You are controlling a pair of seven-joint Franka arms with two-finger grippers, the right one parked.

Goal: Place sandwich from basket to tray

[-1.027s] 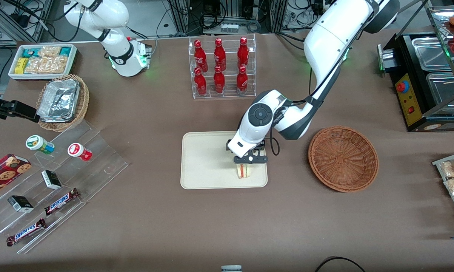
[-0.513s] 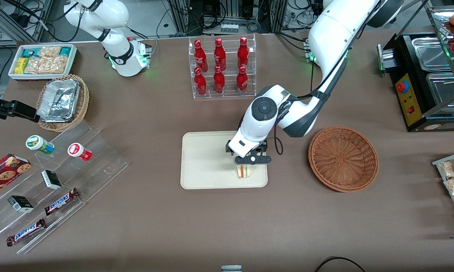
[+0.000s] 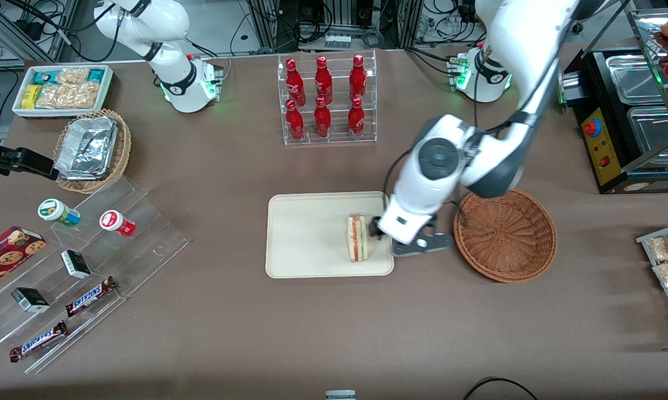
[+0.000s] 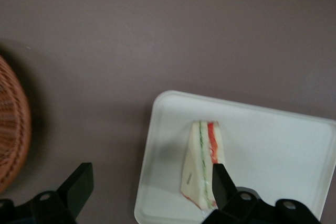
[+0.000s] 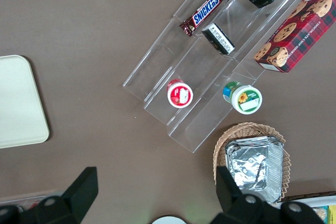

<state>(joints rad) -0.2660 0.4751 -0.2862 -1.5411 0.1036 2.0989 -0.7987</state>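
The sandwich (image 3: pixel 357 239) stands on its edge on the cream tray (image 3: pixel 306 233), near the tray's end closest to the reddish-brown basket (image 3: pixel 505 233). The basket holds nothing. My left gripper (image 3: pixel 408 240) hangs raised over the tray's edge, between the sandwich and the basket. It is open and empty. In the left wrist view the sandwich (image 4: pixel 202 163) lies on the tray (image 4: pixel 273 145) beside one finger, apart from it, with the gripper (image 4: pixel 151 187) spread wide and the basket's rim (image 4: pixel 13 124) at the side.
A clear rack of red bottles (image 3: pixel 326 100) stands farther from the camera than the tray. A tan basket of foil packs (image 3: pixel 92 150), a white snack bin (image 3: pixel 63 89) and a stepped acrylic shelf (image 3: pixel 84 261) lie toward the parked arm's end. A black appliance (image 3: pixel 628 116) stands at the working arm's end.
My gripper has risen and moved off the sandwich toward the basket. The sandwich stays on the tray, now fully in view.
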